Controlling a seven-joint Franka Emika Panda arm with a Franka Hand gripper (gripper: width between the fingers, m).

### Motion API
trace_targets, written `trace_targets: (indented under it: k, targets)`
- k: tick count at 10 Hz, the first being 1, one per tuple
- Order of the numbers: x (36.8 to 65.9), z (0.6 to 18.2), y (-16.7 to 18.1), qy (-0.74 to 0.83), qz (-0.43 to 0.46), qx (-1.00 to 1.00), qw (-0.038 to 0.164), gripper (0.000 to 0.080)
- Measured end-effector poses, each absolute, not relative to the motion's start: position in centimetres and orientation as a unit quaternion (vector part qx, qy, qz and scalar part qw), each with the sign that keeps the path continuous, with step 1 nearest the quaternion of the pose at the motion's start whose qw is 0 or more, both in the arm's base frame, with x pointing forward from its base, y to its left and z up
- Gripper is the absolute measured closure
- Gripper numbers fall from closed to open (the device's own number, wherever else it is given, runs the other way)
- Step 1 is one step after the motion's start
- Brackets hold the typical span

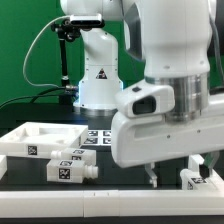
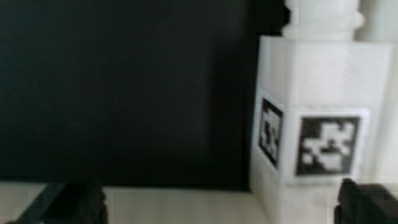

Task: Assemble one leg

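Observation:
One leg (image 2: 313, 115), a white block with black-and-white tags and a narrower stub end, lies flat between my fingers in the wrist view. It is close to one finger (image 2: 372, 204) and far from the other (image 2: 71, 205). My gripper (image 2: 222, 206) is open, with nothing clamped. In the exterior view the gripper (image 1: 174, 172) hangs low at the front right, over this leg (image 1: 193, 181). Two more legs lie at the exterior view's left.
The large flat white panel with raised rim (image 1: 22, 132) lies at the back left. The marker board (image 1: 97, 135) lies behind the loose legs. The robot's base (image 1: 97, 80) stands at the back. A green wall is behind.

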State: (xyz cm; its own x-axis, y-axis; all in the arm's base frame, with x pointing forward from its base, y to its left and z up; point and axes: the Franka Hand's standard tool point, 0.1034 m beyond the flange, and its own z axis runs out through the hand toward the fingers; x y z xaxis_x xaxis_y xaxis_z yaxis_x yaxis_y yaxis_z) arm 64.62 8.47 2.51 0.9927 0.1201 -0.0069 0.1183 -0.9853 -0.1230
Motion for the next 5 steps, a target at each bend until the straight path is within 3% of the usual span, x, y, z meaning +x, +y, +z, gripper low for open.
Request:
trace_targets:
  k: [5]
  targets:
    - [64.76,2.48,7.94,-0.087,-0.020,-0.994,0.059,0.0150]
